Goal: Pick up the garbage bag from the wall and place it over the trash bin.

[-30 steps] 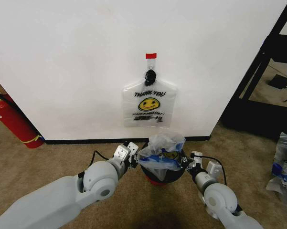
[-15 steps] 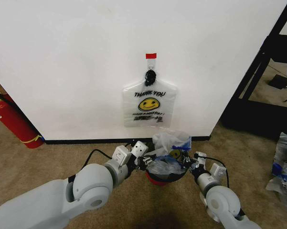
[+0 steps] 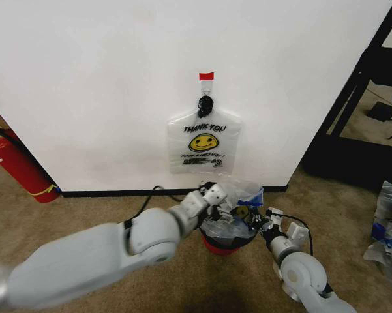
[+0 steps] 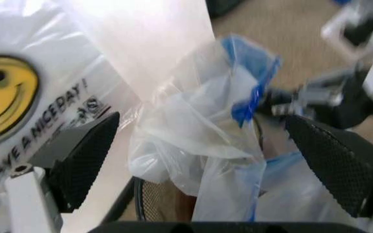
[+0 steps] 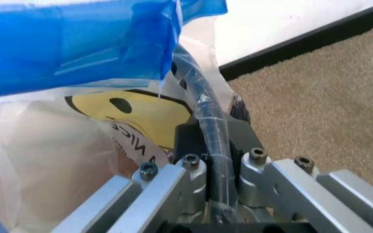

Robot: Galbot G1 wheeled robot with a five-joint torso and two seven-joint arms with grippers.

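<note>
Left hand (image 3: pixel 216 195): fingers spread wide, over the trash bin (image 3: pixel 227 240), crumpled garbage bag (image 4: pixel 199 141) between them, not pinched. Right hand (image 5: pixel 212 194): pressed together on the bin rim and bag film, at the bin's right side. Garbage bag: bunched in and over the bin mouth, blue tape showing. Second smiley bag (image 3: pixel 204 143): hanging on the wall (image 3: pixel 85 98) hook.

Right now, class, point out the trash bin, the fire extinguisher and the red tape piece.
trash bin (image 3: pixel 220 246): head view, red base.
fire extinguisher (image 3: pixel 16 166): head view, red cylinder body.
red tape piece (image 3: pixel 206 76): head view, middle of the strip.
</note>
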